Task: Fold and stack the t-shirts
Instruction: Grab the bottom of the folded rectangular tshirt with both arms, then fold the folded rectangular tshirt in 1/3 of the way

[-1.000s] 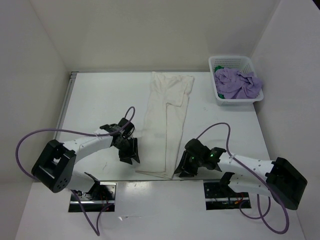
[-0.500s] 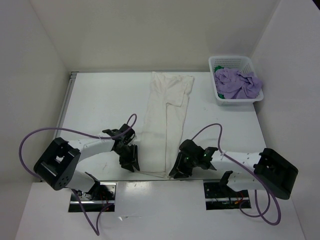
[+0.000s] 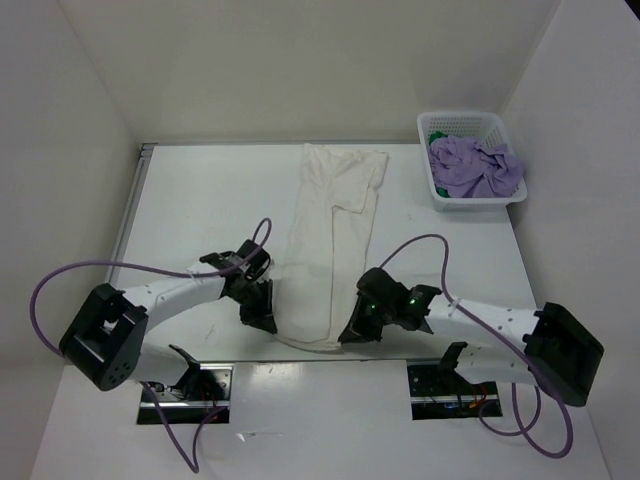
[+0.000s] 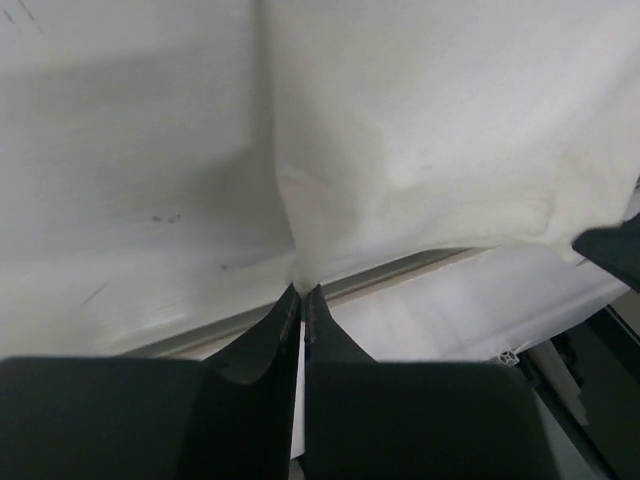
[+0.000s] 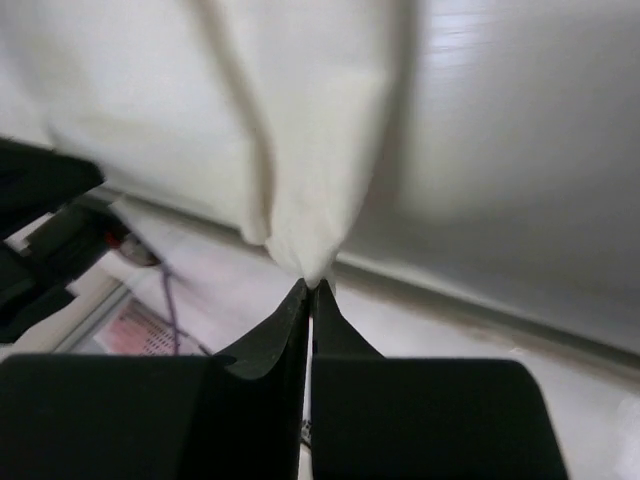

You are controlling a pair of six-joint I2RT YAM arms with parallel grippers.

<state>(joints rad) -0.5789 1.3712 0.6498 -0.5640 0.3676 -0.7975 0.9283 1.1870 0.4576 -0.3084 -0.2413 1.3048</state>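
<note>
1. The white t-shirt (image 3: 330, 240) lies as a long, narrow strip down the middle of the bench (image 3: 200, 200), running from the far edge to just short of the near edge.
2. A second ago both sets of jaws stood apart, one on either side of the shirt's near end. Now both have come together on it.
3. The left gripper (image 3: 263, 318) pinches the near left corner of the hem. In the left wrist view its fingertips (image 4: 290, 305) meet with a point of white cloth (image 4: 430, 120) drawn in between them.
4. The right gripper (image 3: 352, 330) pinches the near right corner the same way, with cloth (image 5: 300, 130) gathered into the closed tips (image 5: 300, 300).
5. The near hem lay flat and square before. It now looks rounded and slightly puckered toward each grip.
6. This likely means the grasp for the next fold is made. The near end should be ready to be lifted and carried toward the far edge.
7. The lilac t-shirt (image 3: 470, 165) and a glimpse of the green t-shirt (image 3: 437, 132) sit crumpled in the basket (image 3: 475, 203) at the far right corner, not yet folded.
</note>
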